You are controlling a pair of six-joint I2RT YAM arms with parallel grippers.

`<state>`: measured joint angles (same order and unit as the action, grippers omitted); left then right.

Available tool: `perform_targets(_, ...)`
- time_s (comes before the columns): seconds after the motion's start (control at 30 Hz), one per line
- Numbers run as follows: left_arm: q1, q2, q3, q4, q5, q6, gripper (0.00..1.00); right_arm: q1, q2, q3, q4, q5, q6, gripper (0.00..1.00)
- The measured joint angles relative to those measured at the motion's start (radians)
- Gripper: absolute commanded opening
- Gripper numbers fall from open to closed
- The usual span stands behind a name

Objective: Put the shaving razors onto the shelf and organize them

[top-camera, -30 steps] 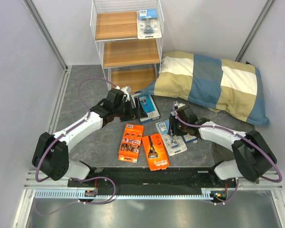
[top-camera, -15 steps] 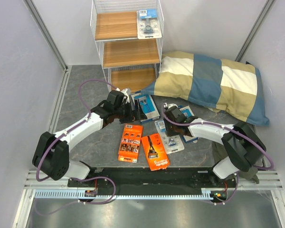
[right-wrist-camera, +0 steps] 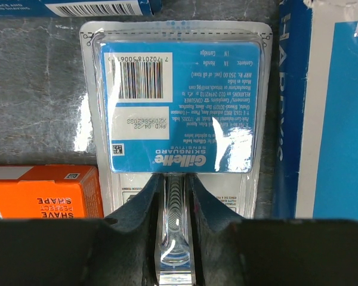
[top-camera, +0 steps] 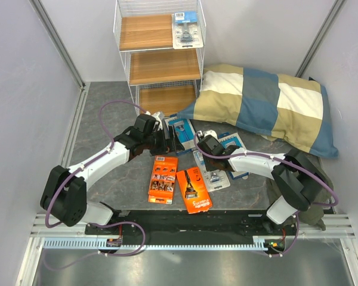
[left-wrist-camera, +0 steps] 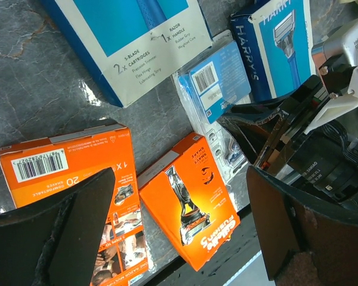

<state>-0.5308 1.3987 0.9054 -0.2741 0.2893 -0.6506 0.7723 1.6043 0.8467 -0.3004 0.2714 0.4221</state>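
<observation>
- Right tool (right-wrist-camera: 175, 199) is down on the clear razor pack (right-wrist-camera: 182, 119), one finger pressed in on each side of the raised handle ridge at the pack's near end. From the wrist view it looks clamped on that ridge.
- The pack lies flat on the surface (top-camera: 107, 113), barcode side up. Its blue card sits at the end away from the tool, and the handle ridge runs straight back between the fingers.
- It has close neighbours: an orange pack (right-wrist-camera: 42, 190) just beside it on one side and a blue box (right-wrist-camera: 328, 119) along the other.
- Left tool (left-wrist-camera: 179, 179) hangs a little way off over the orange packs, fingers wide apart and holding nothing.
- Farther out, the shelf (top-camera: 146, 33) stands at the back of the surface, with a twin clear pack (top-camera: 187, 30) already at the right of its top tier.
- The step in hand, I'd say, is the pick-up of this second clear pack.
- Next comes a straight lift that doesn't drag the neighbours, then a long reach up to the top tier to set it beside its twin.
- Watch that grip: a thin ridge may let the flat pack swing.
</observation>
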Motion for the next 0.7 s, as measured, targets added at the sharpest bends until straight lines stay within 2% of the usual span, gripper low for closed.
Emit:
perform_targets(0.33,0.000,-0.063,0.000,-0.003,-0.008,0.000,0.99,0.000,-0.054,0.015,-0.097,-0.004,-0.012,0.00)
perform_targets(0.5,0.000,-0.129,0.000,-0.006,-0.045,-0.008,0.99,0.000,-0.119,0.098,-0.179,-0.004,-0.034,0.00)
perform_targets(0.7,0.000,-0.204,0.002,-0.007,-0.077,-0.010,0.99,0.000,-0.231,0.187,-0.200,-0.002,-0.042,0.00)
